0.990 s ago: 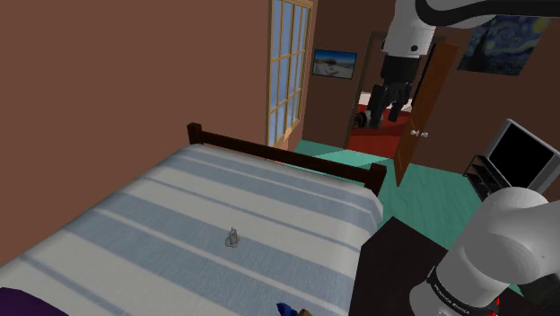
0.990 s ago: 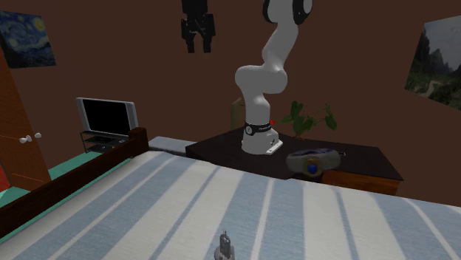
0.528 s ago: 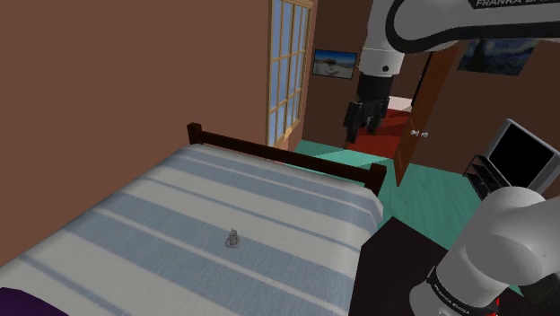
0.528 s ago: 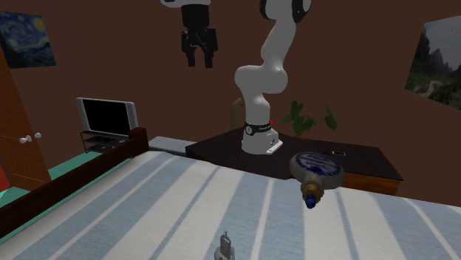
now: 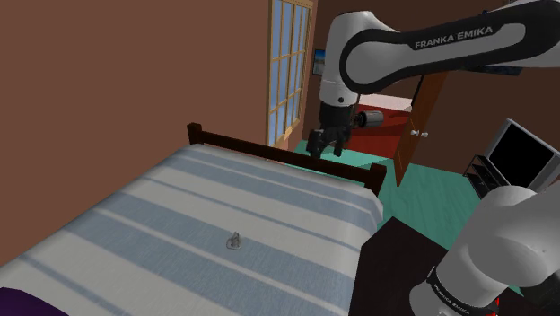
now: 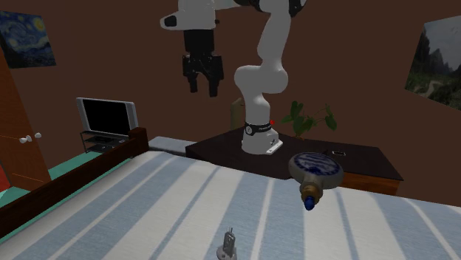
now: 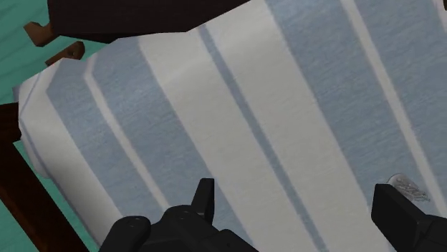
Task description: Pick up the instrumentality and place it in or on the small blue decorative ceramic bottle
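Bed (image 5: 179,215): blue-and-white striped cover, dark wooden footboard (image 5: 260,149).
Wall (image 5: 108,81): brown.
Window (image 5: 289,63): many panes, wood frame, beyond the footboard.
Door (image 5: 424,112): brown, open, red rug (image 5: 381,141) beyond it.
Floor (image 5: 431,193): teal.
TV (image 6: 108,116): dark screen, on low stand (image 6: 100,139).
Starry painting (image 6: 28,40): above TV.
Landscape (image 6: 441,63): at the second exterior view's right.
Plant (image 6: 306,118): green, at far edge of dark cabinet (image 6: 362,159).
Purple cloth (image 5: 22,301): bed's near corner.
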Tool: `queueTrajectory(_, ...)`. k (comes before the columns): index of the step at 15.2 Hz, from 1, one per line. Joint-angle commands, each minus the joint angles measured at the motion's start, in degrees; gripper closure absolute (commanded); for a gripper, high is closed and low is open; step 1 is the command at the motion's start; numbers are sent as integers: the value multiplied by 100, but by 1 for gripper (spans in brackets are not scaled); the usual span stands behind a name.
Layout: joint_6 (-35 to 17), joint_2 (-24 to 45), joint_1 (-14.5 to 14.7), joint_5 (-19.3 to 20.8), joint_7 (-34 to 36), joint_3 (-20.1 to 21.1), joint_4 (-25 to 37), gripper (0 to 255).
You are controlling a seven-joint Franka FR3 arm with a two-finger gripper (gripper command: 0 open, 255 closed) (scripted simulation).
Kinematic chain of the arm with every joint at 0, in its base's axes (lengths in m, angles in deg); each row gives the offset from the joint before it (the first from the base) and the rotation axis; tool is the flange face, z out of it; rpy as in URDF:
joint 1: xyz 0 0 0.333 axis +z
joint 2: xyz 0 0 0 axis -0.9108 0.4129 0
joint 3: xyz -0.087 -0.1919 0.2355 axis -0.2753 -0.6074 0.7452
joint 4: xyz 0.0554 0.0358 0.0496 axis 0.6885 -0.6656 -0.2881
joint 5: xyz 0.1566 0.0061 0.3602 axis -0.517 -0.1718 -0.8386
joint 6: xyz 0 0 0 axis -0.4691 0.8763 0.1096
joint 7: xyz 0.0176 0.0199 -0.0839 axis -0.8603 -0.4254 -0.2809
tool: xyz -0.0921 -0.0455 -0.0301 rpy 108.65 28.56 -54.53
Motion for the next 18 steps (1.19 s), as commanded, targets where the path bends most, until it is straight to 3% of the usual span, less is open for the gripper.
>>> queueTrajectory(1, -325, 269, 49, -33, 141, 152, -34, 0)
queueTrajectory(10, -1595, 1945, 212, 179, 972, 846, 408, 0)
queueTrajectory(18, -2349, 3685, 470, 968, 1942, 1178, 1305, 0)
